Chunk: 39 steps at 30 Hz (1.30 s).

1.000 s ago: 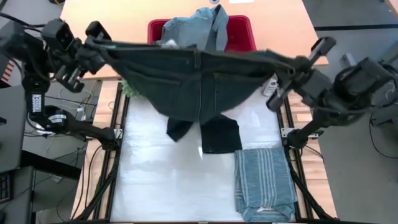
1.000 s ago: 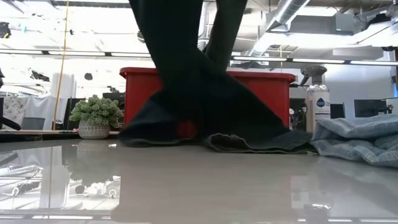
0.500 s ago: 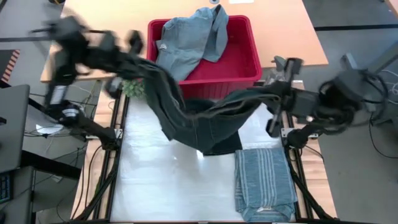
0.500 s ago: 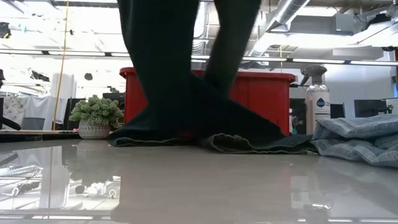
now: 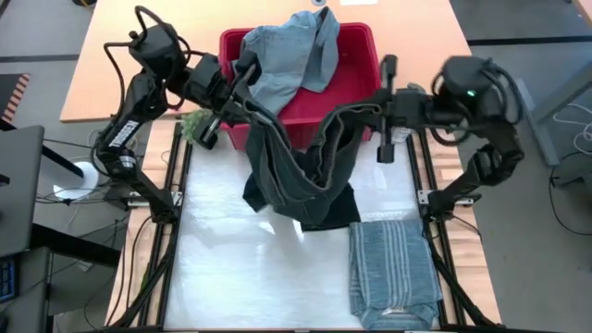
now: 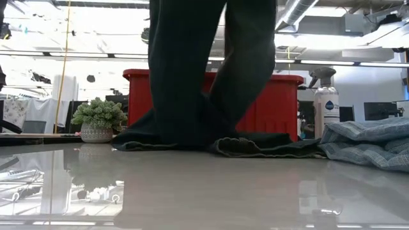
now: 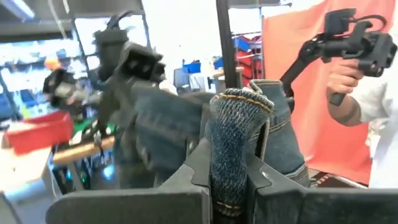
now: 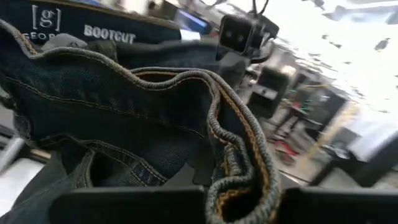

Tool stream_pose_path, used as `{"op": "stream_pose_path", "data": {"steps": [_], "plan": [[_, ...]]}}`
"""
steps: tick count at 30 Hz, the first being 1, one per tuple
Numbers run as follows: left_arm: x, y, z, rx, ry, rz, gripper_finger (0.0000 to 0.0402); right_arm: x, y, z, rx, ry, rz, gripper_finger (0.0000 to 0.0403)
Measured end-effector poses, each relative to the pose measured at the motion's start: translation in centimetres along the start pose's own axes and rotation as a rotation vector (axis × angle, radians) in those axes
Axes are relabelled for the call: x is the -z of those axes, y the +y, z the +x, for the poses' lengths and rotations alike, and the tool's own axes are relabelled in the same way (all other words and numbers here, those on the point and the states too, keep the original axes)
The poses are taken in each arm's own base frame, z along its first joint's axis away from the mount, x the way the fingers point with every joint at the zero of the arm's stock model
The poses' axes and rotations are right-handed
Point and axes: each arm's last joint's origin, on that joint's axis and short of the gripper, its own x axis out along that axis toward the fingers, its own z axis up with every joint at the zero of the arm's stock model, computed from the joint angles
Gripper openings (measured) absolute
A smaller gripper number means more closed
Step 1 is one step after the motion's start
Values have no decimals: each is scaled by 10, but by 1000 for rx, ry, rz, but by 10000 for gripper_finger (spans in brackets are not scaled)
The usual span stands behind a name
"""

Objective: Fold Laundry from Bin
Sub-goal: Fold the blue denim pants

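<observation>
The dark jeans [image 5: 305, 176] are hanging by the waistband, sagging between the grippers in front of the red bin [image 5: 356, 88], legs trailing down toward 6 onto the table [image 5: 222, 268]. The left gripper [image 5: 242, 76] and right gripper [image 5: 385, 102] are each pinching the waistband tight. The low view is cutting off the waistband. An inner label is reading "BOOTCUT" [image 8: 109, 33].

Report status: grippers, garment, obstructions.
Left gripper and right gripper both shut on the dark denim jeans. Jeans sag between them, legs on the table. Red plastic bin directly behind; folded striped blue-grey shirt lies close by.
</observation>
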Motion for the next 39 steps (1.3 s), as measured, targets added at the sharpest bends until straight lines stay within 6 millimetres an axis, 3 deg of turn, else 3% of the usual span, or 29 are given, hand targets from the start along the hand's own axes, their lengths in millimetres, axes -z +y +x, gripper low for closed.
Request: {"op": "stream_pose_path", "data": {"steps": [7,12,24,39], "plan": [[6,5,7,1,4,12,7,19,-10,31,-86,-17,-30,44],[26,19,24,11,37,-43,7,31,-16,49,-136,-24,-31,44],[51,40,48,55,28,-61,13,33,-18,51,-193,-59,-56,44],[61,46,50,83,55,28,29,33,-16,51,-266,-95,-77,44]]}}
